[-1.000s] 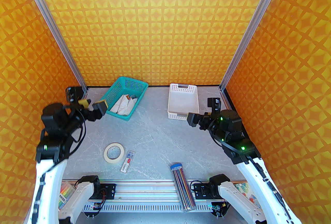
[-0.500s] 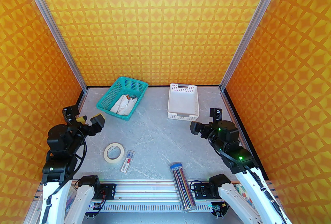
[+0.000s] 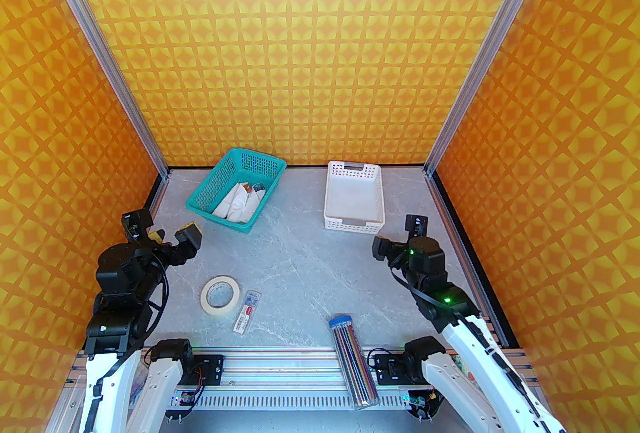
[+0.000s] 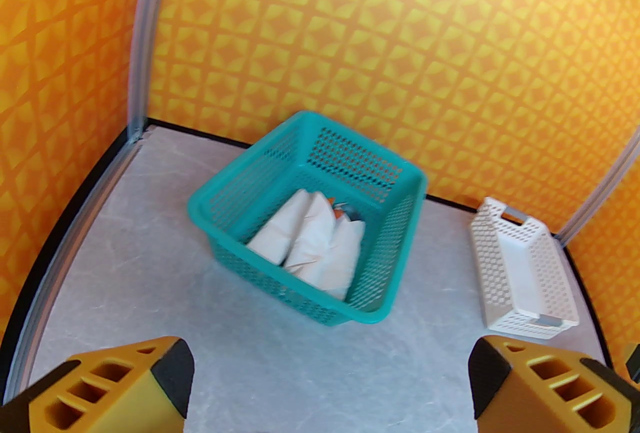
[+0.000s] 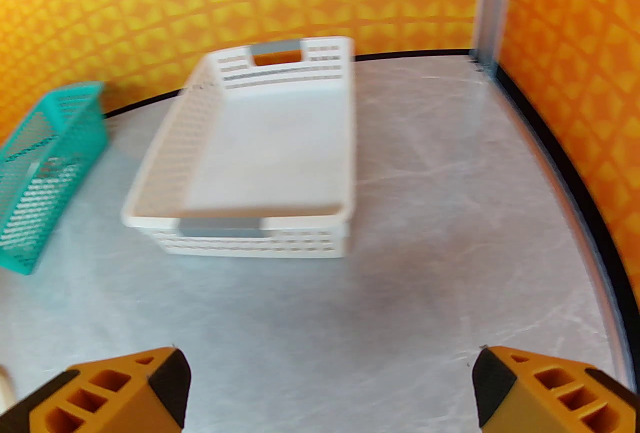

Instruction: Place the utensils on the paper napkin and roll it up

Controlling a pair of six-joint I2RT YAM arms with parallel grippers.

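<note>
As was seen from overhead, pencil tube (image 3: 352, 361): laid across the base rail (image 3: 280, 361), well nearer than the teal basket (image 3: 210, 178) and to its right.
Small clear case (image 3: 247, 311): laid flat on the table (image 3: 310, 261), nearer than the basket, just beside the tape roll.
Tape roll (image 3: 220, 296): laid flat, well nearer than the basket.
Left gripper (image 3: 172, 237): held above the table, near the basket's near-left corner; jaws were spread wide apart.
Right gripper (image 3: 400, 237): held above the table, well to the right of the basket; jaws were spread wide apart.
White tray (image 3: 355, 223): set to the right of the basket, apart from it, at about the same depth.
Teal basket: set at an angle on the table, close to the back wall.
White paper bundles (image 4: 310, 241): laid side by side inside the basket, touching one another.
Utensils (image 4: 340, 211): an orange tip and a dark tip were glimpsed inside the basket, at the far ends of the bundles; which pieces they were could not be told.
</note>
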